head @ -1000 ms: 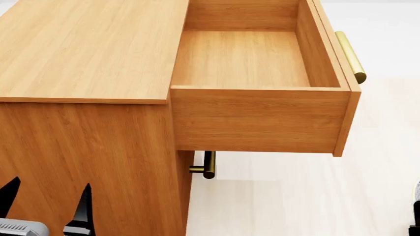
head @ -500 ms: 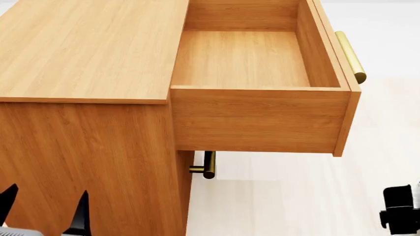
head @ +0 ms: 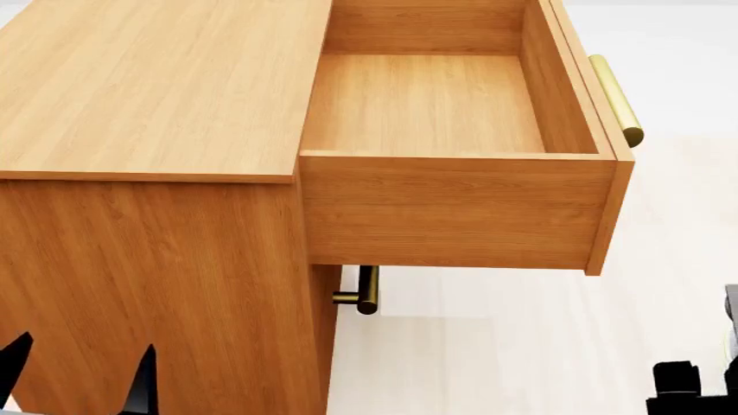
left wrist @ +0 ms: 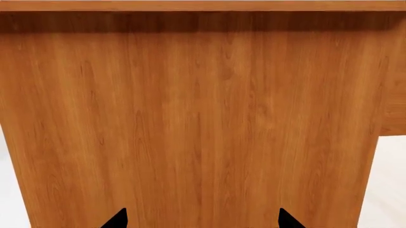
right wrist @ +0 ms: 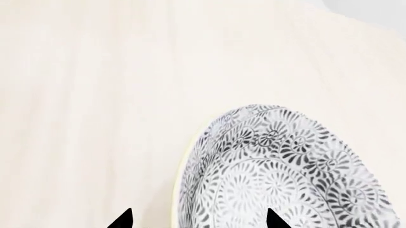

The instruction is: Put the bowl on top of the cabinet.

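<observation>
Left gripper open and idle, low against the cabinet side. Top drawer pulled out, bare inside. Right gripper open, tips straddling the bowl rim. Still the pickup step: next, closing on the rim, then lifting. Bowl unseen from the head; its support hard to judge.

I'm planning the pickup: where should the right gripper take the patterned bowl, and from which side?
Judging by the right wrist view, pinch the bowl at its thin cream rim, one finger inside, one outside. The whole bowl is too wide to span.
</observation>
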`<state>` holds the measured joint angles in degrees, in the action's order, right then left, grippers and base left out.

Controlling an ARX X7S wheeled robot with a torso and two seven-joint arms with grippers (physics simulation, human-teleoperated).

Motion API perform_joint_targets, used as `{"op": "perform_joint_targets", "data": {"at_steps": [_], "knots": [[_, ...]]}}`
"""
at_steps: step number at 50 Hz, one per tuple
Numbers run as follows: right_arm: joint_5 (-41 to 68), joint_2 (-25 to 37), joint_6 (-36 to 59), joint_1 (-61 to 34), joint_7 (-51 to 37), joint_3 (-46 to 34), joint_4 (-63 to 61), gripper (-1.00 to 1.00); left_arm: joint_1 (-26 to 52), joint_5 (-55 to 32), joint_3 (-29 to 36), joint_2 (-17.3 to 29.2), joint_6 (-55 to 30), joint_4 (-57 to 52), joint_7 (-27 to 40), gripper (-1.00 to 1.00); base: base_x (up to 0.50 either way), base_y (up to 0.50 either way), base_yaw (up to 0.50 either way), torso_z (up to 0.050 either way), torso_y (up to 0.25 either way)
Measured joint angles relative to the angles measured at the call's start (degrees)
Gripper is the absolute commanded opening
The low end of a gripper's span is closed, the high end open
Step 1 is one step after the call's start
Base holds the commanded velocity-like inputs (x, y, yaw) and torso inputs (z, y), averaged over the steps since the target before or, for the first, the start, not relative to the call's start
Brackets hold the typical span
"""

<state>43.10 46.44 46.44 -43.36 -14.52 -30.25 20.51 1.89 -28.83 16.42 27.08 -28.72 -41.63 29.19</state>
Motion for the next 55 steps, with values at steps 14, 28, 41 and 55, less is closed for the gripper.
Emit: {"op": "perform_joint_targets", "data": {"at_steps": [14, 28, 41, 55], "knots": [[-2.2, -2.7, -4.5, 0.5, 1.6, -0.6, 7.2, -1.00, -1.1, 0.1, -0.1, 0.3, 1.3, 0.1, -0.2, 1.00, 0.00, 0.00, 0.00, 0.000, 0.000], [-0.1, -2.0, -4.6, 2.1, -1.2, 1.4, 4.5, -1.00, -1.6, 0.0, -0.1, 0.4, 2.1, 0.7, -0.4, 1.00, 0.00, 0.00, 0.00, 0.000, 0.000], [1.4, -0.9, -2.4, 2.1, -3.5, 2.3, 2.0, -1.00, -1.7, -0.3, -0.3, 0.5, 2.6, 1.2, -0.4, 1.00, 0.00, 0.00, 0.00, 0.000, 0.000], [16.9, 9.6, 12.5, 0.5, -17.1, 13.7, -18.8, -1.00, -2.0, -0.4, -0.2, 0.9, 2.4, 0.3, 0.0, 1.00, 0.00, 0.00, 0.00, 0.000, 0.000]]}}
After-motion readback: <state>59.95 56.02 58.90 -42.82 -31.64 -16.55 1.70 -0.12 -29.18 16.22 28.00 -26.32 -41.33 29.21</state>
